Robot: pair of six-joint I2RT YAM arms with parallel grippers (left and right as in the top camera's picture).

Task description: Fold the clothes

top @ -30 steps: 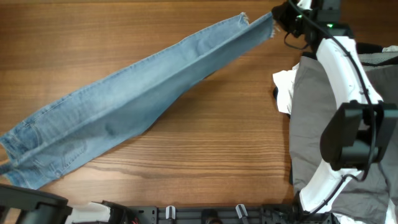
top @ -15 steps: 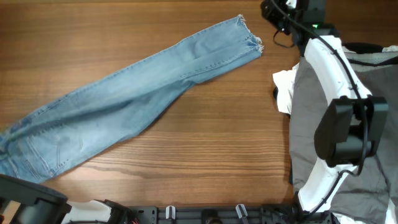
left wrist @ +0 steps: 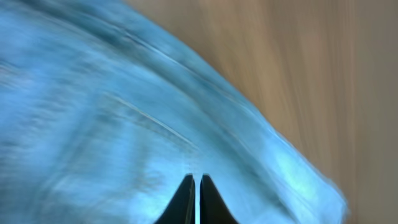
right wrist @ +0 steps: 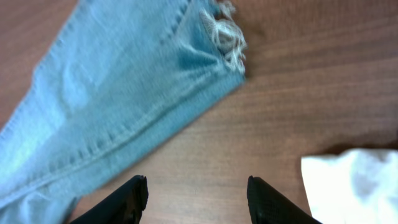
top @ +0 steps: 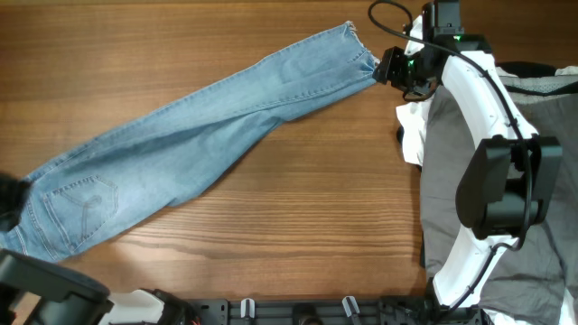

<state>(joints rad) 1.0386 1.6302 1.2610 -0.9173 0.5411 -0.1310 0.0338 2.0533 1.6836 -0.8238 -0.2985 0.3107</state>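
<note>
The light-blue jeans (top: 199,135) lie flat and diagonal on the wooden table. Their waist and a back pocket (top: 79,197) are at the lower left, and the frayed hem (top: 361,50) is at the upper right. My right gripper (top: 394,69) stands open just right of the hem, with nothing between its fingers. In the right wrist view it (right wrist: 198,186) hangs over bare wood below the frayed hem (right wrist: 225,38). My left gripper (left wrist: 196,177) is shut, with blurred denim (left wrist: 112,112) beneath it. From overhead it is a dark blur (top: 9,203) at the waist end.
Grey trousers (top: 456,171) and a white garment (top: 414,126) lie piled at the right, partly under the right arm (top: 492,108). The white garment's edge (right wrist: 354,180) shows at the lower right of the right wrist view. Black fixtures (top: 298,311) line the table's near edge.
The right gripper has opened and let go of the hem, which dropped back onto the table. The waist end has settled flat with the pocket showing. The left gripper came into overhead view.
</note>
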